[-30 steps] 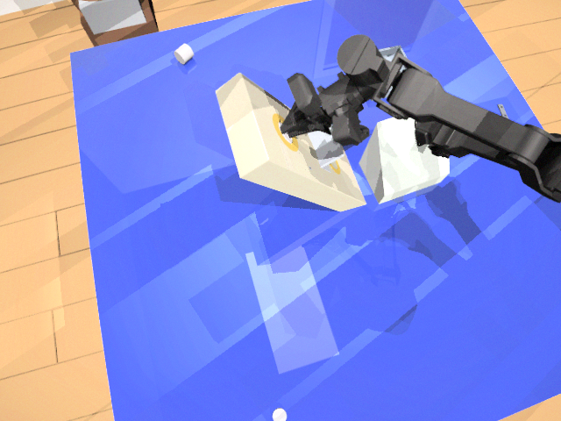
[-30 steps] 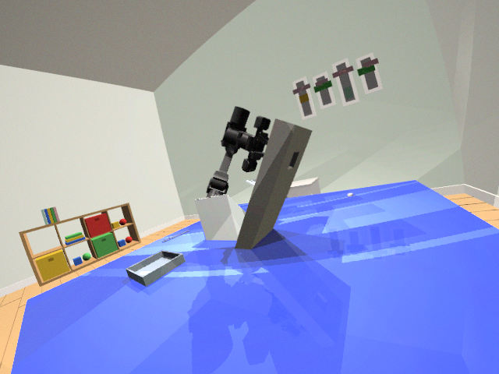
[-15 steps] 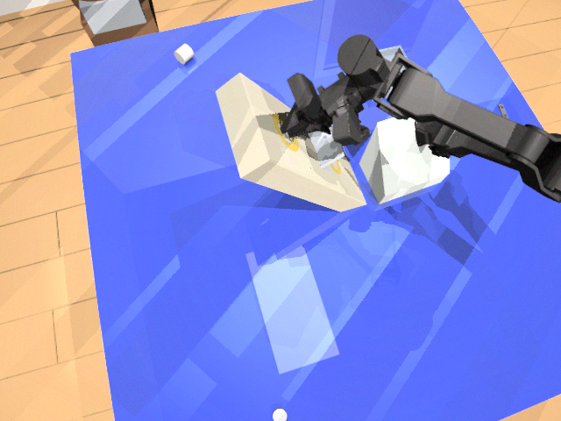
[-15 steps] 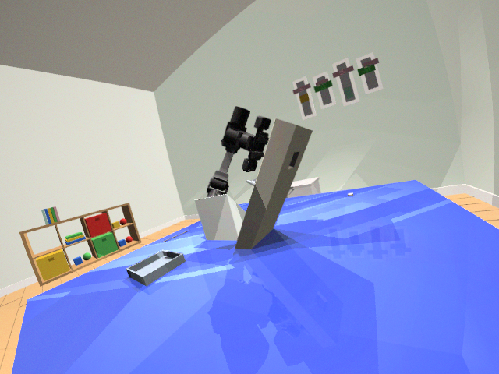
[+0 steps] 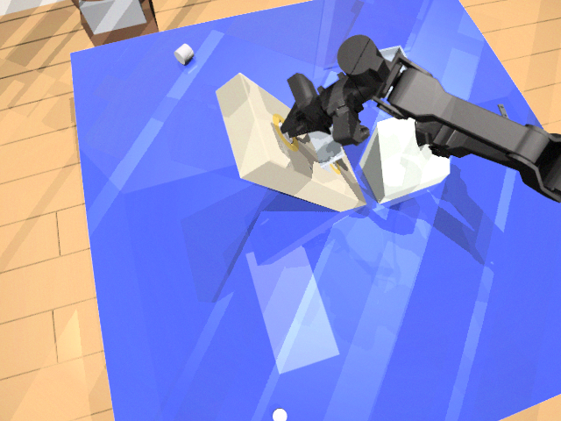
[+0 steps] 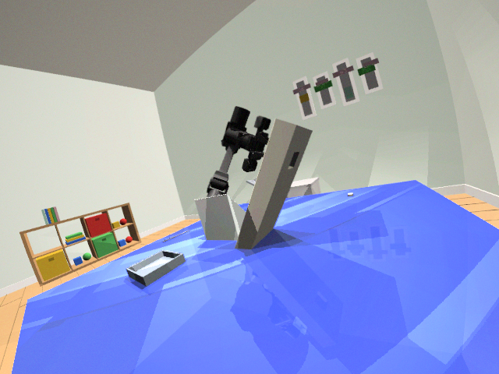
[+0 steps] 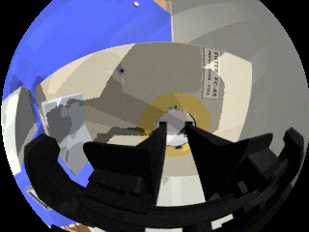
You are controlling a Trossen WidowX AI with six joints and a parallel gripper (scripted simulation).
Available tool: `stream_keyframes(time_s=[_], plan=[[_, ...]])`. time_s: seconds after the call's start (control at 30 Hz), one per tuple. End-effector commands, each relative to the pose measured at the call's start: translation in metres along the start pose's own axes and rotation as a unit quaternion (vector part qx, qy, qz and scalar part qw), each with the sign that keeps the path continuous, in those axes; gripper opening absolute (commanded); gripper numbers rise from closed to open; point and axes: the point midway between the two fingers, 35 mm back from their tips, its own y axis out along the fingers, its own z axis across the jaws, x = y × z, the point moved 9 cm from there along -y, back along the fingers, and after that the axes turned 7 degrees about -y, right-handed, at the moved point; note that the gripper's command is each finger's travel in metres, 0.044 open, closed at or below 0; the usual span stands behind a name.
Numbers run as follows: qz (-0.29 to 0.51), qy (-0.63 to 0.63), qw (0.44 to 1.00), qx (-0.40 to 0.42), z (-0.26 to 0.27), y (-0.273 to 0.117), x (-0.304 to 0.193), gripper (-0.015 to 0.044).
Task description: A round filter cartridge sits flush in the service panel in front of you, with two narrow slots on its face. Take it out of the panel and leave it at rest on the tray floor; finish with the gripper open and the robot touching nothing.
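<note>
Reaching to the upper part of the leaning panel (image 5: 249, 131) (image 6: 270, 164) (image 7: 159, 68), the gripper (image 5: 286, 132) (image 6: 264, 141) (image 7: 177, 128) stands partly open, its two fingertips spaced apart across the pale face of the round cartridge (image 7: 175, 134), with nothing clenched between them. The cartridge sits in the panel, inside a yellow ring (image 5: 277, 121) (image 7: 151, 116); whether the tips touch it, I cannot tell. The grey tray (image 6: 136, 277) rests on the blue bench (image 5: 181, 253) (image 6: 362, 305) (image 7: 58, 48), well apart from the cartridge.
</note>
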Motion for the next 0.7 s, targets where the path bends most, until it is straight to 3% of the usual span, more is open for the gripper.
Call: stream_keyframes(time_s=[0.0, 0.67], plan=[[0.001, -0.002, 1.0, 0.004, 0.0009, 0.0048, -0.0001, 0.011], [0.001, -0.002, 1.0, 0.004, 0.0009, 0.0101, -0.0001, 0.011]])
